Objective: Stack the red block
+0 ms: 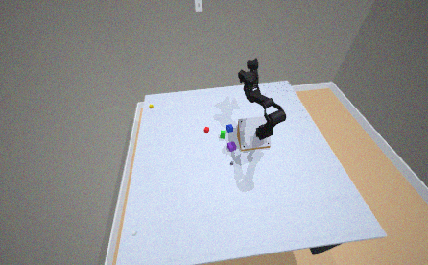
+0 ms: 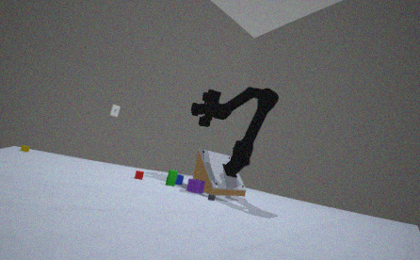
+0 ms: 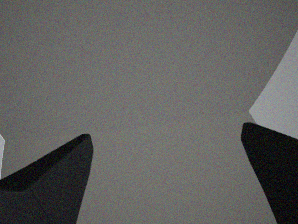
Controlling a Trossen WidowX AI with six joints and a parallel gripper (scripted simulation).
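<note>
Away from the claw (open), red block

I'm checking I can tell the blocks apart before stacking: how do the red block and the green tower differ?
The small red cube-shaped block is red, while the upright green block tower is green. The red block is about as tall as it is wide; the green tower is taller than wide. The red block is smaller overall than the green tower. Both rest on the pale tabletop, apart from each other.
</note>
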